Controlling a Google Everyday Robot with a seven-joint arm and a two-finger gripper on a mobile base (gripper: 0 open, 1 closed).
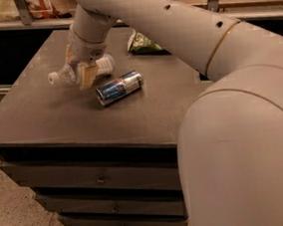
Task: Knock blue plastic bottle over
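Note:
The blue plastic bottle [62, 75] is clear with a white cap. It lies nearly on its side at the back left of the dark table [47, 119], cap pointing left, its other end [105, 64] showing to the right of the gripper. My gripper [81, 71] comes down from above and sits right over the bottle's middle, covering it. A blue-and-silver drink can [119, 87] lies on its side just right of and in front of the gripper.
A green snack bag [142, 44] lies at the back of the table. My arm [173, 27] crosses the right half of the view. Drawers [98, 179] front the table; a shelf rail [13, 25] runs behind it.

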